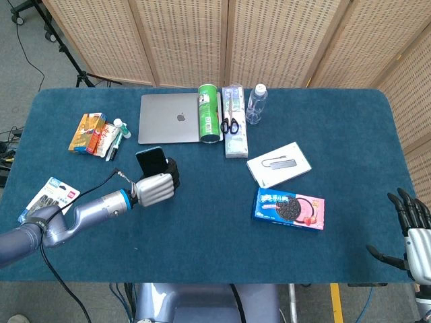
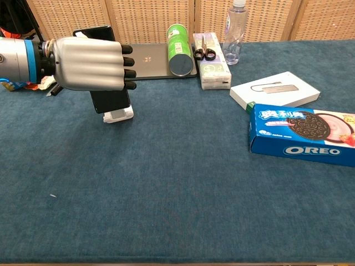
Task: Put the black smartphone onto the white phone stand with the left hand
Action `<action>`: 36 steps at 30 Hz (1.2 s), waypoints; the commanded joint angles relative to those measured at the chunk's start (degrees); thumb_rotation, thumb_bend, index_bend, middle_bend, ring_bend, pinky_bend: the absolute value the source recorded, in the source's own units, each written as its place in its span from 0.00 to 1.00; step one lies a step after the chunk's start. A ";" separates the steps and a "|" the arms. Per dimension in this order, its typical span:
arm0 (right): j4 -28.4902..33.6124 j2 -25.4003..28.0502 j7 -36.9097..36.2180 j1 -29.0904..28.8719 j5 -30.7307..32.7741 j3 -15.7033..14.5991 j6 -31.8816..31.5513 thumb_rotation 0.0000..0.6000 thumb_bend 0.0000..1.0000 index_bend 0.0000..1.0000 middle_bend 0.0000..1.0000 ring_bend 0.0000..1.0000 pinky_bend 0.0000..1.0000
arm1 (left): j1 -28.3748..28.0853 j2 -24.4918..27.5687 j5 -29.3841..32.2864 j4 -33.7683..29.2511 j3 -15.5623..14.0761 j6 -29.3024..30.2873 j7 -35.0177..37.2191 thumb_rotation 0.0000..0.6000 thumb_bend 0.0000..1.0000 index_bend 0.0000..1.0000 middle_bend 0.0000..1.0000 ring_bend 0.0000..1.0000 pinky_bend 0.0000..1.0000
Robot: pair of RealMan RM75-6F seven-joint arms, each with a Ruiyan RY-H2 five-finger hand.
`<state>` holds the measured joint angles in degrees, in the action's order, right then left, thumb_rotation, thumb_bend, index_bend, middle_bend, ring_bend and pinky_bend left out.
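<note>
My left hand [image 2: 91,64] grips the black smartphone [image 2: 111,101] upright, its lower edge just above the base of the white phone stand [image 2: 119,114]. The stand is mostly hidden behind the phone and hand; only its foot shows in the chest view. From the head view the phone [image 1: 152,161] stands on end above the left hand [image 1: 156,188], which covers the stand. My right hand [image 1: 412,229] hangs open off the table's front right corner, holding nothing.
Behind the stand lie a silver laptop [image 1: 172,118], a green can [image 1: 209,112], a tissue pack with scissors [image 1: 231,125] and a water bottle [image 1: 256,103]. A white box [image 1: 279,163] and Oreo box [image 1: 289,208] sit right. Snack packs and pens [image 1: 97,135] lie left.
</note>
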<state>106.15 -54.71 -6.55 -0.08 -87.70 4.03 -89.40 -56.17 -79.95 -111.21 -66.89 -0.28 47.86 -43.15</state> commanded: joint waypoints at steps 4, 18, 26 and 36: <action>0.09 0.29 -0.68 0.01 0.38 0.14 0.04 1.00 0.00 0.00 0.00 0.00 0.00 | -0.88 -2.14 0.82 1.18 -0.26 -2.07 -1.68 1.00 0.21 0.56 0.48 0.42 0.36; 0.18 0.86 -1.97 -0.01 0.38 0.11 0.20 1.00 0.00 0.00 0.00 0.00 0.00 | 0.09 -2.97 5.72 0.14 2.13 -4.57 -10.32 1.00 0.21 0.56 0.48 0.42 0.36; 0.33 1.05 -2.17 0.04 0.49 0.11 0.19 1.00 0.00 0.00 0.00 0.00 0.00 | 1.00 -4.22 8.99 -0.90 2.89 -6.07 -14.45 1.00 0.20 0.47 0.30 0.33 0.36; 0.52 1.15 -2.23 0.10 0.27 0.05 0.02 1.00 0.00 0.00 0.00 0.00 0.00 | 1.84 -4.31 12.04 -2.62 3.61 -6.36 -18.14 1.00 0.16 0.19 0.00 0.06 0.30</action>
<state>106.68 -53.55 -8.79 0.03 -87.44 4.07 -89.38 -54.41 -84.33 -99.40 -69.30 3.26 41.52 -61.00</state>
